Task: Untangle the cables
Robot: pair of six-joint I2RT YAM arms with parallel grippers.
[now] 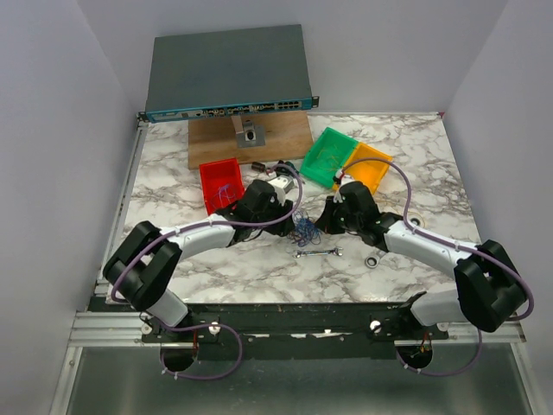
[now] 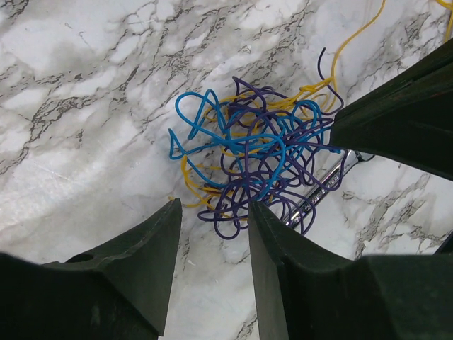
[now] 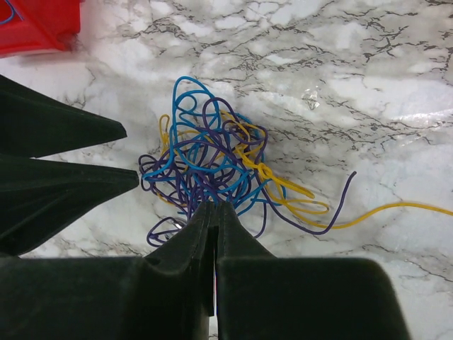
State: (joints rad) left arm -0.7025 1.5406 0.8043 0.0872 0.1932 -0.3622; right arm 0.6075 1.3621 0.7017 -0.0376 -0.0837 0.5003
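The cables [image 1: 304, 230] form one small knot of thin blue, purple and yellow wires on the marble table, between my two grippers. My left gripper [image 2: 214, 212] is open at the knot's [image 2: 262, 152] near edge; a purple loop lies at its mouth and nothing is pinched. My right gripper [image 3: 214, 205] is shut, its tips pressed together into the knot's [image 3: 212, 159] edge, where blue and purple strands run in. A yellow strand [image 3: 396, 211] and a purple end trail away from the knot. In the top view, the left gripper [image 1: 289, 216] and right gripper [image 1: 324, 220] flank the knot.
A silver wrench [image 1: 320, 252] lies partly under the knot, with a metal ring [image 1: 374, 259] to its right. Red [image 1: 221, 184], green [image 1: 330, 156] and orange [image 1: 371, 166] bins stand behind. A wooden board [image 1: 251, 138] and a network switch [image 1: 229, 78] sit at the back.
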